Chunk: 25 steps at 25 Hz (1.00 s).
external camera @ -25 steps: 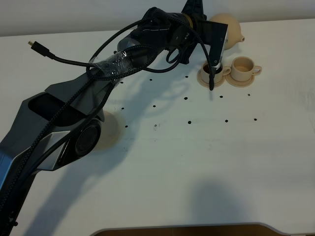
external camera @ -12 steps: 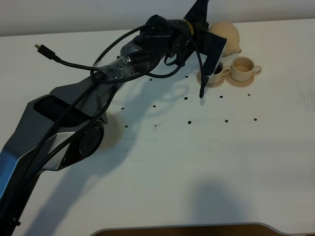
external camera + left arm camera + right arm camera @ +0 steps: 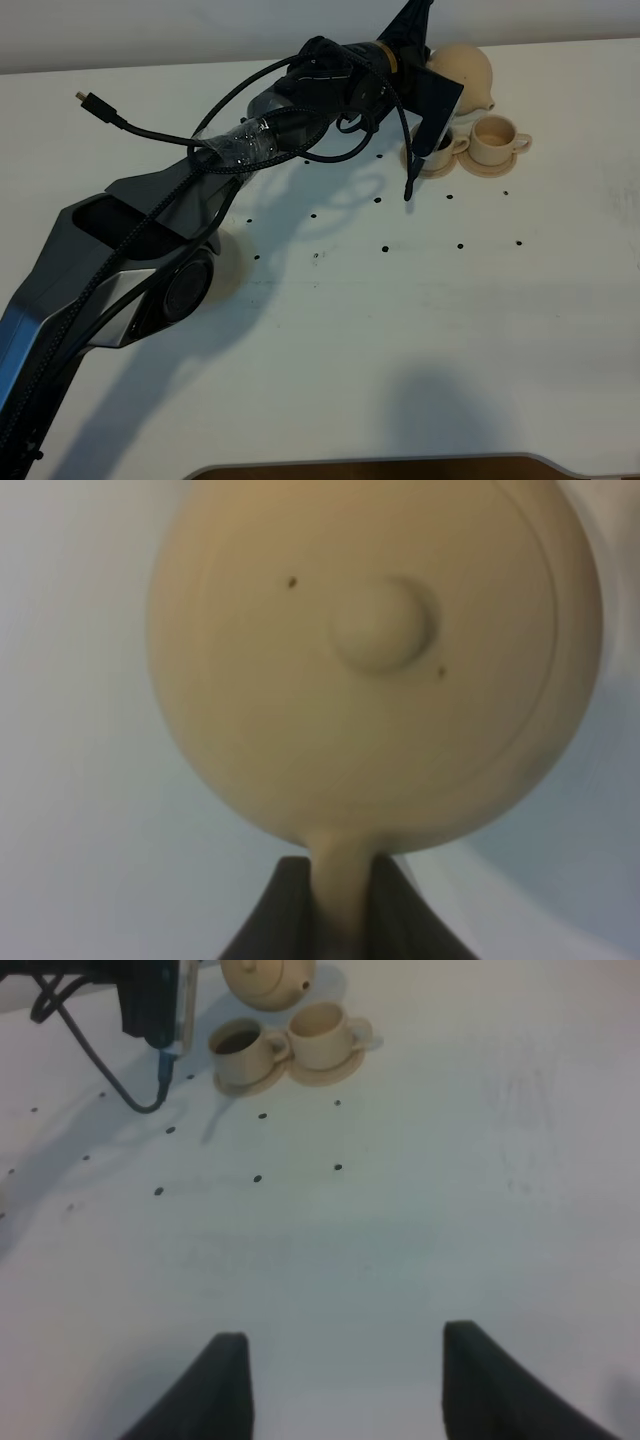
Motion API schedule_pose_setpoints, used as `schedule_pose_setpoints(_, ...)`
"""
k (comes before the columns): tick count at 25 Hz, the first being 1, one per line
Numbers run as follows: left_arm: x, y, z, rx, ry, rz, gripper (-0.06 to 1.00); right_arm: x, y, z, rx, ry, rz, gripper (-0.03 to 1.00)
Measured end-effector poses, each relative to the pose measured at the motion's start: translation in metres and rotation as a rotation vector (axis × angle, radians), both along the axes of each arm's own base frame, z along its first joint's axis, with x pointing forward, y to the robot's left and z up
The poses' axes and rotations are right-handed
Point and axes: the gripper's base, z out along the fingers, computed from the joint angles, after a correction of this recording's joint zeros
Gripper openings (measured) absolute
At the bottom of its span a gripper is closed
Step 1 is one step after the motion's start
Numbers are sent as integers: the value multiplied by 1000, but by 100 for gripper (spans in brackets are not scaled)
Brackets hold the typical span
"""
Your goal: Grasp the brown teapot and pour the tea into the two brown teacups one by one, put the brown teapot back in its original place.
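Note:
The brown teapot (image 3: 464,72) hangs in the air just behind the two brown teacups, its spout pointing toward the right one. My left gripper (image 3: 340,905) is shut on the teapot's loop handle, and the lid and knob (image 3: 383,622) fill the left wrist view. The left teacup (image 3: 440,148) holds dark tea (image 3: 237,1040). The right teacup (image 3: 497,138) looks pale inside. Each cup stands on its small saucer. The original place, a wide saucer (image 3: 232,262), lies at the left, half hidden by the left arm. My right gripper (image 3: 345,1380) is open over bare table.
The left arm (image 3: 300,110) with its looping black cables (image 3: 130,125) stretches from the lower left to the cups. A cable end dangles beside the left cup (image 3: 408,185). Small dark holes dot the white table (image 3: 420,320).
The left wrist has turned slightly over the left teacup, still partly hiding it. The teapot has shifted slightly right and shows more fully.

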Motion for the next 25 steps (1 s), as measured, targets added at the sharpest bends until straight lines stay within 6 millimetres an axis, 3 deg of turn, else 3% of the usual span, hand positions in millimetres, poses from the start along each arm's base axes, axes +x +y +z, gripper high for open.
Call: schedule_pose_setpoints(25,-1,-13,-1,61,-176,-117,14,0,0,0,0,0,0,45)
